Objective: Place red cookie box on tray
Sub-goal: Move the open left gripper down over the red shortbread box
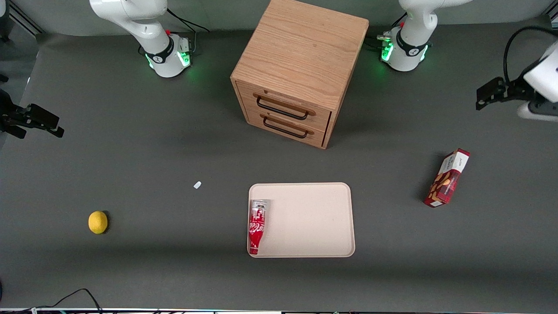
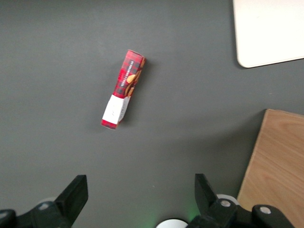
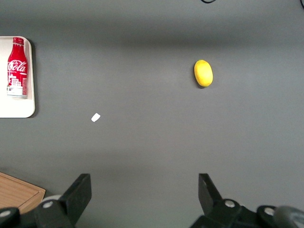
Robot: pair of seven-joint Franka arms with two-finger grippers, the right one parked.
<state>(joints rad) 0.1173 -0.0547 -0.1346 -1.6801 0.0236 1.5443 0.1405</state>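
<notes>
The red cookie box (image 1: 447, 178) (image 2: 123, 90) lies flat on the grey table toward the working arm's end, well apart from the tray, with its white end panel pointing away from the front camera. The beige tray (image 1: 314, 218) (image 2: 270, 28) sits mid-table, nearer the front camera than the cabinet. My left gripper (image 1: 481, 98) (image 2: 141, 187) hangs above the table, farther from the front camera than the box. It is open, with nothing between its fingers (image 2: 76, 192).
A red Coca-Cola bottle (image 1: 257, 226) (image 3: 17, 66) lies on the tray along its edge toward the parked arm. A wooden two-drawer cabinet (image 1: 301, 65) (image 2: 278, 166) stands mid-table. A lemon (image 1: 97, 222) and a small white scrap (image 1: 197, 185) lie toward the parked arm's end.
</notes>
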